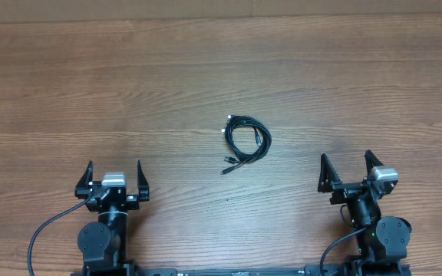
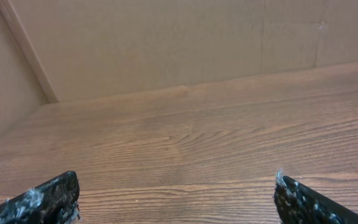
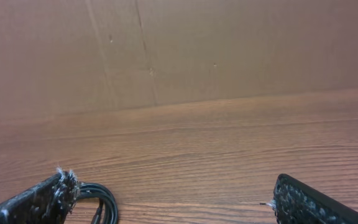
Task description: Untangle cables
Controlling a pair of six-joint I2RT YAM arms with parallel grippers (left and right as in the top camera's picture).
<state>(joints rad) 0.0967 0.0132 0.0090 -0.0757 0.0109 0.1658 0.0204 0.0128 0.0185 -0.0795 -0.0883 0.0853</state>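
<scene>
The cables [image 1: 245, 139] lie as one small coiled bundle of thin black cords near the middle of the wooden table, with small plug ends sticking out at its upper left and lower left. My left gripper [image 1: 114, 173] stands open near the front edge, well to the left of the bundle. My right gripper [image 1: 346, 166] is open too, to the right of the bundle and nearer the front. In the right wrist view a loop of the cables [image 3: 104, 200] shows beside my left fingertip [image 3: 58, 190]. The left gripper [image 2: 176, 186] has only bare wood between its fingers.
A brown cardboard wall [image 2: 166, 43] stands along the table's far edge. Thick black arm cables [image 1: 48, 230] run by the left base and by the right base [image 1: 336, 249].
</scene>
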